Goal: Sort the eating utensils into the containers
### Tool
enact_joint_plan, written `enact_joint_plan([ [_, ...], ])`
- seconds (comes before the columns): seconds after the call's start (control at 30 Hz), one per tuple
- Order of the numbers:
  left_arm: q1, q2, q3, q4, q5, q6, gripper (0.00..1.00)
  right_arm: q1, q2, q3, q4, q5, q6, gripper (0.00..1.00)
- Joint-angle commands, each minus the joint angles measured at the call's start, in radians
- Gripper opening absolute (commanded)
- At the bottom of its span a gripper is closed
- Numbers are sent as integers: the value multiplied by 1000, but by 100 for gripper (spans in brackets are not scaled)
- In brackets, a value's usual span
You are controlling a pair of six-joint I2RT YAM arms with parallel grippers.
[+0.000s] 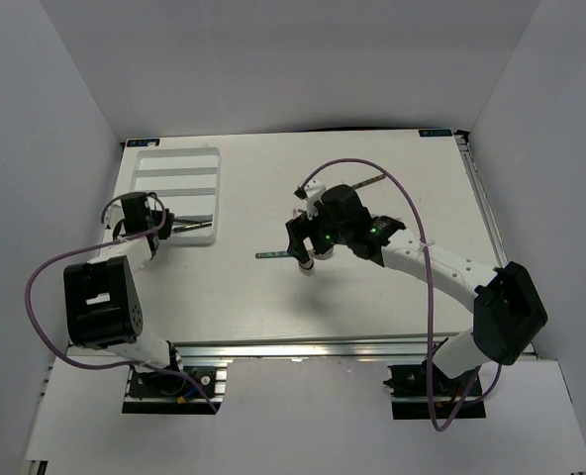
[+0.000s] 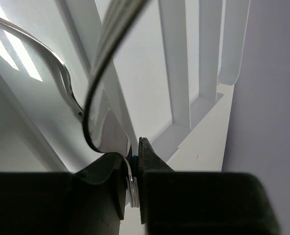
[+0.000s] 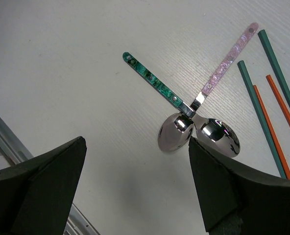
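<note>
The white cutlery tray (image 1: 174, 158) lies at the table's far left. My left gripper (image 1: 166, 224) hovers at its near slot, shut on a thin silver utensil (image 2: 133, 182) seen edge-on, whose long part (image 2: 97, 83) reaches over the tray's slots (image 2: 184, 73). Another silver utensil (image 2: 47, 51) curves along the left. My right gripper (image 3: 137, 161) stands open above the table, just short of a green-handled spoon (image 3: 155, 85) and a pink-handled spoon (image 3: 226, 61) whose bowls touch. Green and red chopsticks (image 3: 265, 112) lie beside them. From above, the green handle (image 1: 271, 255) pokes out left of the right gripper (image 1: 303, 252).
A thin dark utensil (image 1: 368, 182) lies behind the right arm. White walls enclose the table on three sides. A metal rail (image 1: 323, 348) runs along the near edge, by both arm bases. Purple cables loop off each arm.
</note>
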Motion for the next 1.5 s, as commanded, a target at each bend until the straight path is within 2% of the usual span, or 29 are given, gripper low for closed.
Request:
enact_joint_plan([
  [0.0, 7, 12, 13, 54, 21, -39, 20, -5, -4, 8, 39, -9, -6, 89],
  [0.03, 7, 10, 6, 65, 24, -43, 30, -8, -4, 6, 41, -6, -8, 90],
  [0.13, 7, -14, -7, 71, 33, -49, 45, -25, 4, 9, 34, 2, -5, 89],
  [0.17, 7, -23, -8, 67, 35, -52, 56, -28, 10, 11, 33, 2, 3, 89],
  [0.23, 7, -62, -14, 51, 35, -54, 66, -37, 19, 25, 30, 10, 8, 89],
  [0.27, 7, -74, -17, 33, 32, -56, 74, -40, 33, 34, 21, 19, 11, 89],
  [0.37, 7, -122, -31, 19, 39, -59, 83, -43, 59, 72, -18, 51, 11, 89],
  [0.57, 5, -233, -16, -54, 44, -8, 88, -59, 76, 95, -19, 98, 46, 89],
  [0.67, 1, -257, 98, -192, 6, 154, 98, -65, 108, 149, -70, 149, 109, 89],
  [0.8, -56, -220, 283, -347, -9, 449, 98, -63, 192, 273, -220, 226, 173, 89],
  [0.9, -207, -197, 402, -479, -107, 613, 98, -63, 241, 304, -243, 263, 199, 89],
  [0.97, -263, -198, 433, -548, -158, 685, 98, -63, 257, 307, -219, 286, 207, 89],
  [1.0, -296, -203, 440, -559, -174, 705, 98, -63, 284, 315, -216, 287, 210, 88],
  [1.13, -320, -261, 383, -587, -171, 754, 98, -62, 413, 423, -252, 310, 232, 81],
  [1.27, -326, -313, 332, -585, -68, 829, 98, -62, 539, 528, -283, 338, 271, 73],
  [1.33, -332, -341, 305, -599, -37, 857, 98, -62, 600, 585, -306, 376, 296, 64],
  [1.47, -347, -413, 197, -556, -54, 899, 98, -60, 663, 628, -288, 407, 316, 54],
])
